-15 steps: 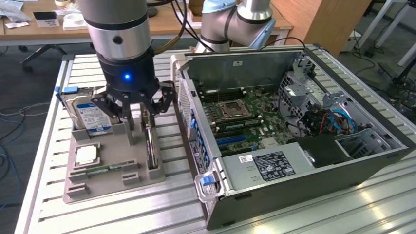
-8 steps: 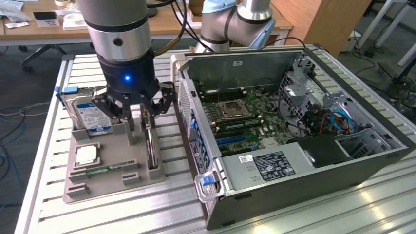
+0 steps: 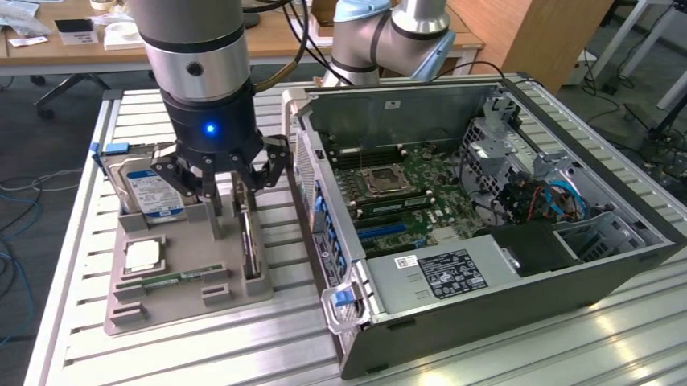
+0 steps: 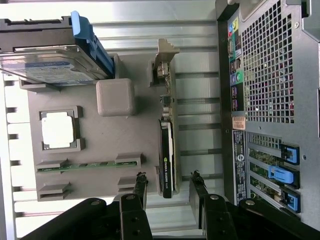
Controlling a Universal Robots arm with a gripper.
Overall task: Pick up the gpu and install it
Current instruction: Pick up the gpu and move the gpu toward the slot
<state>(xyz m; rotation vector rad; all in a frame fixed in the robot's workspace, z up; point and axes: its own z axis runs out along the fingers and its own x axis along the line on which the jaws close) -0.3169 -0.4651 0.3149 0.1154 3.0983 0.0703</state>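
The arm (image 3: 199, 64) is being held upright over grey tray (image 3: 183, 281), wrist down. The gripper (image 3: 234, 201) is being held released, fingers (image 4: 141, 182) straddling the gpu (image 4: 167, 145), clear of it. Card is being propped on edge in tray, at the exterior view's left of open computer case (image 3: 516, 310).

Robotics lab bench. Opened computer case (image 3: 516, 322) sits on a slatted aluminium table (image 3: 601, 354), with a grey fixture tray (image 3: 183, 249) of parts just beside it. Behind the case: another robot arm (image 3: 376, 36) and a cluttered wooden desk (image 3: 43, 50).
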